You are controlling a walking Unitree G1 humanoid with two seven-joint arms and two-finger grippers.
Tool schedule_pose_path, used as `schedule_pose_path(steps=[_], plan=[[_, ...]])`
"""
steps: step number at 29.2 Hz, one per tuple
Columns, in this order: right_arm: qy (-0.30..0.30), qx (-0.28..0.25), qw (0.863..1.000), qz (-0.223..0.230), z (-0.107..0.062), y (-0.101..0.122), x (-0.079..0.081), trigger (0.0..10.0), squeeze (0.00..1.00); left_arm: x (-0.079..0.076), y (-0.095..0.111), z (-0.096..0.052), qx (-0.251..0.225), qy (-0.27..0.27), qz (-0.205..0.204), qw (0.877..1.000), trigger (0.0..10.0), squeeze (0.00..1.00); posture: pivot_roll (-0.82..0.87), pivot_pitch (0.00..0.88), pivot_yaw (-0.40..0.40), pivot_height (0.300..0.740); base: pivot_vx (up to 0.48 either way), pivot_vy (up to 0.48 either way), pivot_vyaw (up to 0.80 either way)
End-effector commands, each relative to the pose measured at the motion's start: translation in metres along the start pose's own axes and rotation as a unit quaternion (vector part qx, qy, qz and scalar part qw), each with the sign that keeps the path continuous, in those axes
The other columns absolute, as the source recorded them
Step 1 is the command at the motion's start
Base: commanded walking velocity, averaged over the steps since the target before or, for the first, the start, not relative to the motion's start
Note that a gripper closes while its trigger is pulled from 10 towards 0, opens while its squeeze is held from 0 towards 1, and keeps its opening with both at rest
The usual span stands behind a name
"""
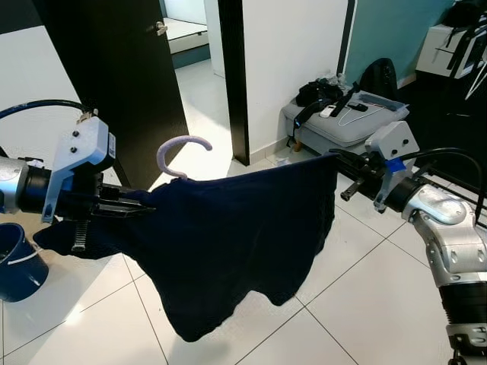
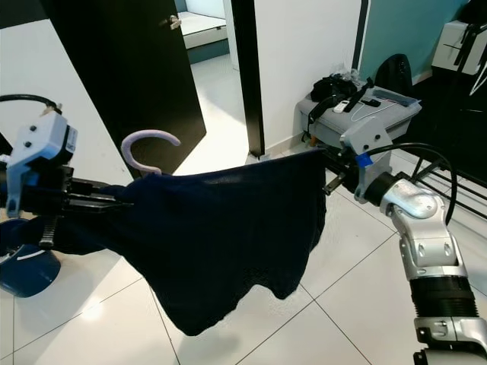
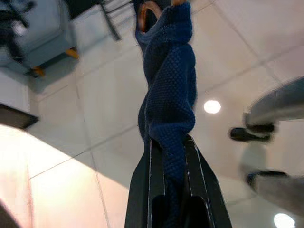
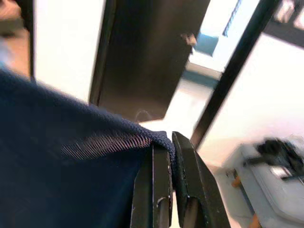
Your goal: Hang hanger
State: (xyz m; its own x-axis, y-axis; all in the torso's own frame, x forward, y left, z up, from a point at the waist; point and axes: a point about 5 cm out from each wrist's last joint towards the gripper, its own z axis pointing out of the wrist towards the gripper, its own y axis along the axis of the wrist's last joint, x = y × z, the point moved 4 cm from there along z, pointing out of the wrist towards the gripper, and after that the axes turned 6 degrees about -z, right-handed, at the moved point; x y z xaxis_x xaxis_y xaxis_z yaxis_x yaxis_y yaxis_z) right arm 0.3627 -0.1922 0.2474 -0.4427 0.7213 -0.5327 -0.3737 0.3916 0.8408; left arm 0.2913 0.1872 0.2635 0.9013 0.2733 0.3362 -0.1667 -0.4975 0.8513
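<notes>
I'm carrying the dark blue garment (image 1: 228, 243) only half on its hanger (image 1: 181, 152) between both arms, left gripper (image 1: 125, 209) and right gripper (image 1: 342, 163) fingers each pinching an end, hook upright beside the dark door (image 1: 122, 68); next I need to get the garment's other shoulder onto the hanger.

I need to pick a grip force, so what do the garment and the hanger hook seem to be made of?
The dark navy garment looks like soft knit fabric: the left wrist view shows a pebbly waffle weave. The hanger hook looks pale lilac and matte, perhaps plastic or coated wire; hard to tell which.
</notes>
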Motion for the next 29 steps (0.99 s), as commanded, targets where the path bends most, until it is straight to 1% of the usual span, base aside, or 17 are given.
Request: schedule_pose_path(steps=[1, 2, 3, 5, 6, 7, 8, 9, 15, 16, 18, 19, 21, 22, 23, 26, 29], plan=[[0.002, -0.028, 1.0, -0.006, 0.004, 0.014, -0.001, 0.0, 0.0, 0.0, -0.007, 0.003, 0.014, 0.004, -0.004, 1.0, 10.0, 0.0, -0.05, 0.0, 0.098, 0.74, 0.0, 0.0, 0.0], [0.013, -0.054, 0.998, 0.009, 0.009, 0.025, 0.007, 0.0, 0.0, 0.005, -0.011, 0.013, 0.011, 0.031, -0.001, 0.999, 10.0, 0.0, -0.05, 0.0, 0.098, 0.74, 0.0, 0.0, 0.0], [0.013, -0.054, 0.998, 0.009, 0.009, 0.025, 0.007, 0.0, 0.0, 0.005, -0.011, 0.013, 0.011, 0.031, -0.001, 0.999, 10.0, 0.0, -0.05, 0.0, 0.098, 0.74, 0.0, 0.0, 0.0], [0.034, -0.105, 0.993, 0.041, 0.016, 0.046, 0.021, 0.0, 0.0, 0.019, -0.02, 0.031, 0.012, 0.098, -0.006, 0.995, 10.0, 0.0, -0.05, 0.0, 0.098, 0.74, 0.0, 0.0, 0.0], [0.034, -0.105, 0.993, 0.041, 0.016, 0.046, 0.021, 0.0, 0.0, 0.019, -0.02, 0.031, 0.012, 0.098, -0.006, 0.995, 10.0, 0.0, -0.05, 0.0, 0.098, 0.74, 0.0, 0.0, 0.0], [0.04, -0.12, 0.991, 0.053, 0.018, 0.052, 0.025, 0.0, 0.0, 0.024, -0.023, 0.035, 0.008, 0.125, -0.012, 0.992, 10.0, 0.0, -0.05, 0.0, 0.098, 0.74, 0.0, 0.0, 0.0], [0.04, -0.12, 0.991, 0.053, 0.018, 0.052, 0.025, 0.0, 0.0, 0.024, -0.023, 0.035, 0.008, 0.125, -0.012, 0.992, 10.0, 0.0, -0.05, 0.0, 0.098, 0.74, 0.0, 0.0, 0.0], [0.045, -0.127, 0.989, 0.059, 0.019, 0.056, 0.028, 0.0, 0.0, 0.029, -0.024, 0.037, 0.001, 0.149, -0.02, 0.989, 10.0, 0.0, -0.05, 0.0, 0.098, 0.74, 0.0, 0.0, 0.0], [0.055, -0.13, 0.988, 0.063, 0.019, 0.057, 0.032, 0.0, 0.0, 0.038, -0.023, 0.036, -0.013, 0.189, -0.033, 0.981, 10.0, 0.0, -0.05, 0.0, 0.098, 0.74, 0.0, 0.0, 0.0], [0.059, -0.126, 0.988, 0.063, 0.018, 0.055, 0.033, 0.0, 0.0, 0.043, -0.023, 0.032, -0.016, 0.209, -0.032, 0.977, 10.0, 0.0, -0.05, 0.0, 0.098, 0.74, 0.0, 0.0, 0.0], [0.059, -0.126, 0.988, 0.063, 0.018, 0.055, 0.033, 0.0, 0.0, 0.043, -0.023, 0.032, -0.016, 0.209, -0.032, 0.977, 10.0, 0.0, -0.05, 0.0, 0.098, 0.74, 0.0, 0.0, 0.0], [0.062, -0.117, 0.989, 0.063, 0.015, 0.051, 0.033, 0.0, 0.0, 0.053, -0.025, 0.023, -0.011, 0.242, -0.031, 0.97, 10.0, 0.0, -0.06, 0.0, 0.094, 0.74, 0.0, 0.0, 0.0], [0.077, -0.089, 0.991, 0.058, 0.006, 0.039, 0.035, 0.0, 0.0, 0.076, -0.025, -0.003, -0.002, 0.317, -0.015, 0.948, 10.0, 0.0, -0.06, 0.0, 0.094, 0.74, 0.0, 0.0, 0.0], [0.077, -0.089, 0.991, 0.058, 0.006, 0.039, 0.035, 0.0, 0.0, 0.076, -0.025, -0.003, -0.002, 0.317, -0.015, 0.948, 10.0, 0.0, -0.06, 0.0, 0.094, 0.74, 0.0, 0.0, 0.0], [0.082, -0.079, 0.992, 0.057, 0.002, 0.034, 0.036, 0.0, 0.0, 0.083, -0.024, -0.012, 0.002, 0.343, -0.004, 0.939, 10.0, 0.0, -0.05, 0.0, 0.092, 0.74, 0.0, 0.0, 0.0], [0.082, -0.079, 0.992, 0.057, 0.002, 0.034, 0.036, 0.0, 0.0, 0.083, -0.024, -0.012, 0.002, 0.343, -0.004, 0.939, 10.0, 0.0, -0.05, 0.0, 0.092, 0.74, 0.0, 0.0, 0.0], [0.088, -0.038, 0.994, 0.049, -0.007, 0.019, 0.035, 0.0, 0.0, 0.094, -0.017, -0.029, -0.001, 0.389, 0.019, 0.921, 10.0, 0.0, -0.05, 0.0, 0.091, 0.74, 0.0, 0.0, 0.0]])
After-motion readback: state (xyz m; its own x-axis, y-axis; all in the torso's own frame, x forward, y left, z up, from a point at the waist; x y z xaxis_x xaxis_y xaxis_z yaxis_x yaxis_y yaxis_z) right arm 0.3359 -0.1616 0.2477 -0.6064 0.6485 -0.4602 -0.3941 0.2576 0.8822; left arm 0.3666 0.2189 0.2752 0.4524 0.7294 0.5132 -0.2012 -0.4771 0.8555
